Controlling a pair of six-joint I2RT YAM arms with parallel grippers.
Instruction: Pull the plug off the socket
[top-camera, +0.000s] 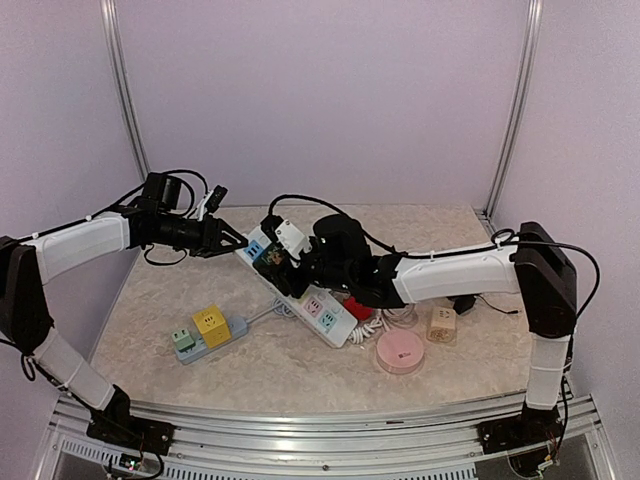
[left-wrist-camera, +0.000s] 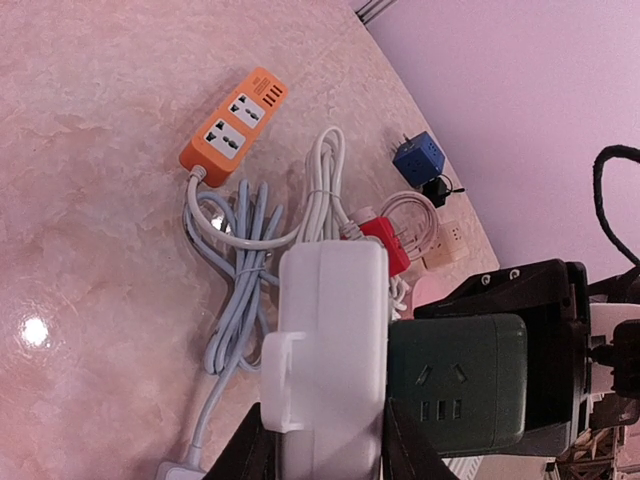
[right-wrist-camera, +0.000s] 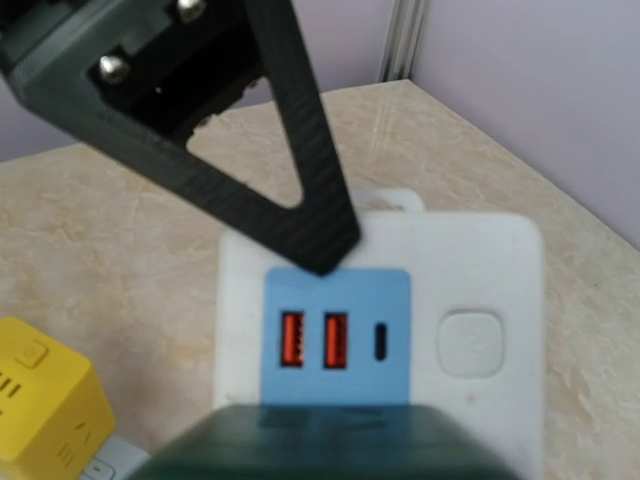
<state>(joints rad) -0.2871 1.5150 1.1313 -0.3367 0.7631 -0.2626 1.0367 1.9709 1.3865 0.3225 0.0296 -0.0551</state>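
white pwr strip (left-wrist-camera: 335, 320), dk-green plug (left-wrist-camera: 455, 385), orange strip (left-wrist-camera: 235, 125)

A long white plastic power strip (top-camera: 325, 312) is held slantwise above the middle of the marbled table (top-camera: 300, 380), and a dark green cube adapter (left-wrist-camera: 455, 385) sits on it near its far end. Left of it, nearer the front, a yellow cube socket (top-camera: 210, 325) sits on a short blue-grey strip (top-camera: 238, 328). Just right of its near end lie a red plug (top-camera: 357, 308), a pink round disc (top-camera: 400, 350) and, behind the disc to the right, a beige cube socket (top-camera: 441, 323).
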